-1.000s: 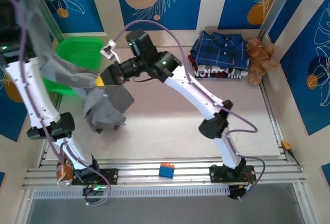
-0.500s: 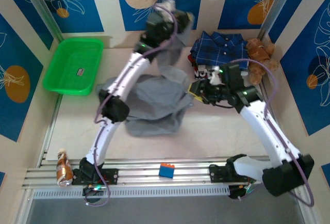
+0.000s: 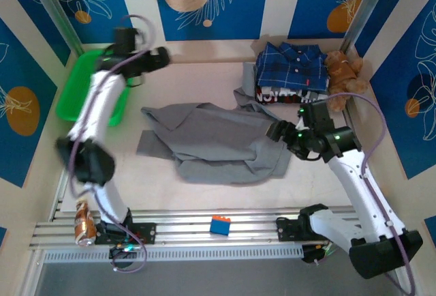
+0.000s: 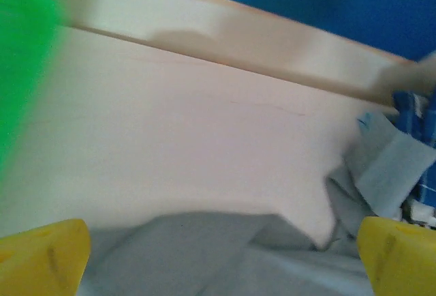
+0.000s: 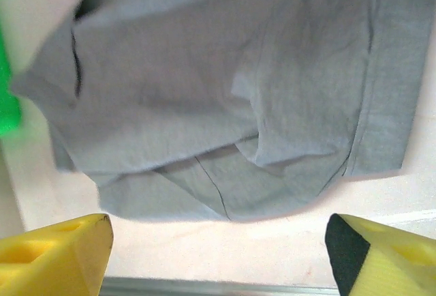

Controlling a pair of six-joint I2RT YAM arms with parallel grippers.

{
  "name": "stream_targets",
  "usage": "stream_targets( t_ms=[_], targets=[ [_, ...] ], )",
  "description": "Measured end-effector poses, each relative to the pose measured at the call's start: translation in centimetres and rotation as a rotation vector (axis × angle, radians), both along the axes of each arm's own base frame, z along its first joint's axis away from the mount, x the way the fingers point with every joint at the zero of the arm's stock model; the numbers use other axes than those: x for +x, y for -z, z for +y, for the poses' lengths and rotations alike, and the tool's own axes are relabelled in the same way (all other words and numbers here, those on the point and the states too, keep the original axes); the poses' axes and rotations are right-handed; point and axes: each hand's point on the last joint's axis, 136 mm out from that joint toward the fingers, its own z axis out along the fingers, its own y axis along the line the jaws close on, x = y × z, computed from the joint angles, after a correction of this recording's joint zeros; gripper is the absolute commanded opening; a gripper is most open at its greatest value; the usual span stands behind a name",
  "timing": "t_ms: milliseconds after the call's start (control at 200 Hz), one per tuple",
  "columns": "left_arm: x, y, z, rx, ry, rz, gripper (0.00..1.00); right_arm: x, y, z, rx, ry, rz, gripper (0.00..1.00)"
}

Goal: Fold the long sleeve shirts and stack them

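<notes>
Right gripper (image 3: 276, 131) hangs at the right of the top view with its 2 yellow fingers (image 5: 54, 252) spread wide and nothing between them. Its wrist camera looks down at a slant on the grey shirt (image 3: 218, 139), which lies rumpled in the middle of the table (image 3: 204, 194), partly doubled over itself, with its long axis running left to right across the frame. The shirt's right edge lies just beside this gripper and the rest stretches away to its left. Whether the fingers touch cloth I cannot tell. Left gripper (image 3: 163, 57), also spread and empty, sits in the upper left by the green bin (image 3: 71, 101), apart from the shirt's upper-left corner. The right arm is therefore the nearer 1, and flattening probably calls for it to drop onto the right edge while the left arm comes down toward the far corner. The plaid shirt (image 3: 289, 64) rests folded on a pile in the upper right, beside a teddy bear (image 3: 340, 78).
</notes>
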Motion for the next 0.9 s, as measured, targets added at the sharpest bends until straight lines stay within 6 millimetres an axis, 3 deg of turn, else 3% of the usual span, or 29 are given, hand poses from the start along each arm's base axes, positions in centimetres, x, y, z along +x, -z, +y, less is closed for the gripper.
stream_targets(
  t_ms=[50, 115, 170, 245, 300, 350, 395, 475, 625, 740, 830, 900],
  targets=[
    [-3.2, 0.0, 1.8, 0.007, -0.025, 0.012, 0.96, -0.5, 1.1, 1.8, -0.020, -0.085, 0.034, 0.78],
    [-6.2, 2.0, 1.6, 0.005, 0.000, 0.064, 0.90, -1.3, 3.3, 4.3, -0.060, -0.195, 0.105, 0.76],
    [-7.5, 6.2, 1.2, 0.000, 0.020, 0.172, 0.89, -1.9, 5.3, 6.1, -0.104, -0.276, 0.166, 0.76],
    [-9.1, 14.4, 0.8, -0.005, 0.028, 0.378, 0.87, -3.1, 7.9, 8.6, -0.161, -0.386, 0.235, 0.76],
    [-11.3, 20.9, 0.9, -0.007, 0.017, 0.561, 0.84, -4.2, 9.3, 10.3, -0.189, -0.469, 0.262, 0.77],
    [-13.6, 24.8, 1.0, -0.003, 0.007, 0.692, 0.83, -5.2, 10.2, 11.9, -0.205, -0.547, 0.262, 0.79],
    [-15.0, 26.8, 1.1, -0.004, -0.002, 0.762, 0.82, -6.1, 10.8, 13.3, -0.213, -0.623, 0.252, 0.80],
    [-15.7, 27.9, 1.2, -0.011, -0.016, 0.795, 0.82, -7.1, 11.8, 15.7, -0.228, -0.741, 0.237, 0.80],
    [-14.0, 28.2, 1.2, -0.026, -0.030, 0.743, 0.73, -6.9, 13.5, 21.0, -0.232, -0.913, 0.188, 0.80],
    [-13.6, 29.9, 1.3, -0.030, -0.048, 0.759, 0.53, -5.5, 14.9, 23.9, -0.244, -0.967, 0.163, 0.79],
    [-13.6, 30.2, 1.7, -0.041, -0.071, 0.753, 0.42, -4.3, 16.6, 25.0, -0.278, -0.972, 0.163, 0.76],
    [-13.8, 30.4, 1.9, -0.049, -0.086, 0.750, 0.30, -3.4, 18.1, 25.2, -0.324, -0.965, 0.168, 0.63]
  ],
)
